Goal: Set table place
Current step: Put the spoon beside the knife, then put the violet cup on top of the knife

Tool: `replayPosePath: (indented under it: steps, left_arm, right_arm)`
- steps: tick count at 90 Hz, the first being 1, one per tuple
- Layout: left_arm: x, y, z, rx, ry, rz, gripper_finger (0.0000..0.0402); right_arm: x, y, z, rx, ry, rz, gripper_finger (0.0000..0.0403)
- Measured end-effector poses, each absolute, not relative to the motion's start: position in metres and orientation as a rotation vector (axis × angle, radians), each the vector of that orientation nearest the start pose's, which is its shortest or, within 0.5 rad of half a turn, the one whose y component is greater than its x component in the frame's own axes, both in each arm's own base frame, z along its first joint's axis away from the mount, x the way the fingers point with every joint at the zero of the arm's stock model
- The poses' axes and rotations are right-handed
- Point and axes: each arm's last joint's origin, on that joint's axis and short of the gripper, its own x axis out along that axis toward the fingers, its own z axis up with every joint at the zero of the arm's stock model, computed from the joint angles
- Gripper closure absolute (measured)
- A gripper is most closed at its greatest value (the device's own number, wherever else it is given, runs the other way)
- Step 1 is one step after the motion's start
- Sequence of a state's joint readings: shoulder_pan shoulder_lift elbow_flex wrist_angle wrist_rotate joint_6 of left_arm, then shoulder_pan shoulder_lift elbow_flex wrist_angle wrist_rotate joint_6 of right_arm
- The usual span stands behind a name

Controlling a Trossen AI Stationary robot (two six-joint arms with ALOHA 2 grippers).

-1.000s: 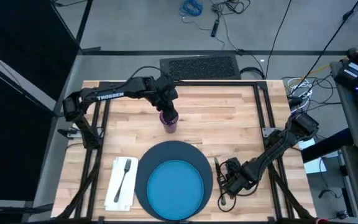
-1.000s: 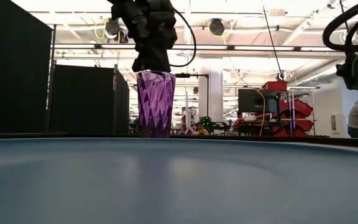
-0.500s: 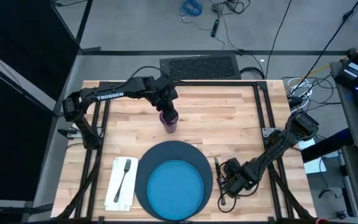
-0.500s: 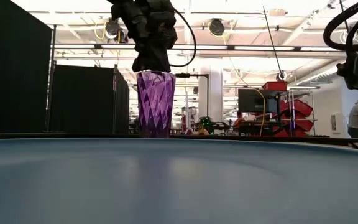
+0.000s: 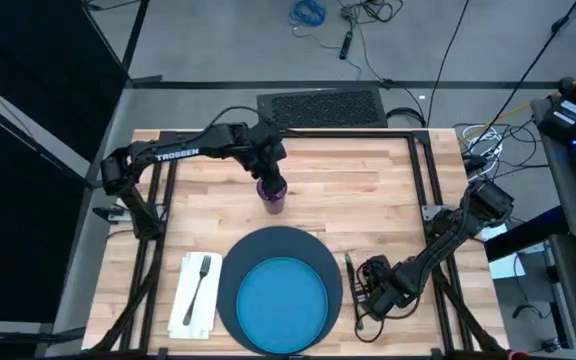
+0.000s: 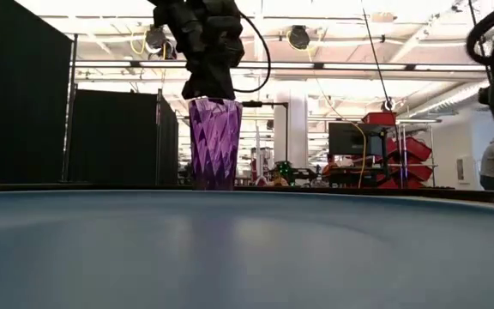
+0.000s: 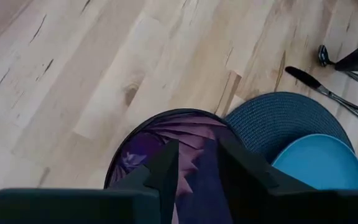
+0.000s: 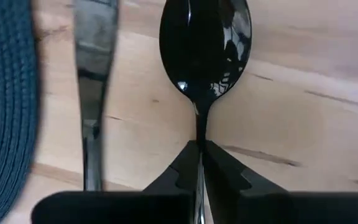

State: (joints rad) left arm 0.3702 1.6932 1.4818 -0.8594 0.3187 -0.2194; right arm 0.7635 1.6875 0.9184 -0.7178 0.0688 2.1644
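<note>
— Place setting first: where does it sit on the table [image 5: 368, 175]?

— Near the front edge. The navy round mat [image 5: 280, 240] lies at the middle front with the bright blue plate [image 5: 283, 298] on top of it. The white napkin [image 5: 194, 293] lies just left of the mat, and the fork [image 5: 200, 285] rests on the napkin.

— And the knife and spoon?

— Both on the right of the mat. In the right wrist view the knife [image 8: 93, 93] lies beside the mat's woven edge, and the spoon [image 8: 205, 43] lies just beyond it, bowl pointing away from the camera.

— What is the right gripper [image 8: 199, 163] doing?

— It is down at the table by the mat's right side, its two fingers pinched together on the spoon's thin handle.

— The purple cup [image 6: 215, 142]?

— Upright on the wood, behind the mat and apart from it. The left gripper [image 7: 194, 163] reaches down into its rim, fingers apart, both inside the cup.

— Anything else in view?

— A person stands at the far right edge of the low view, in the room behind.
</note>
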Motion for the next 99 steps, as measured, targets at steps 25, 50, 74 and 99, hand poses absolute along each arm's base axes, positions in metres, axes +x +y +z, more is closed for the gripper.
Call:
replayPosePath:
  steps: [25, 50, 74, 99]
  left_arm:
    - [0.3282, 0.1177, 0.2884, -0.548, 1.023, 0.149, 0.0309]
    - [0.3283, 0.1178, 0.2885, -0.546, 1.022, 0.148, 0.0309]
    - [0.3284, 0.1178, 0.2885, -0.545, 1.02, 0.148, 0.0309]
    - [0.3285, 0.1178, 0.2886, -0.545, 1.019, 0.148, 0.0309]
  right_arm:
    - [0.1986, 0.1896, 0.1422, 1.142, 1.217, -1.046, 0.0402]
    - [0.1988, 0.1898, 0.1422, 1.132, 1.217, -1.032, 0.0369]
    - [0.1991, 0.1897, 0.1422, 1.104, 1.227, -1.004, 0.0322]
    - [0.2027, 0.1851, 0.1449, 1.075, 1.259, -0.952, 0.0297]
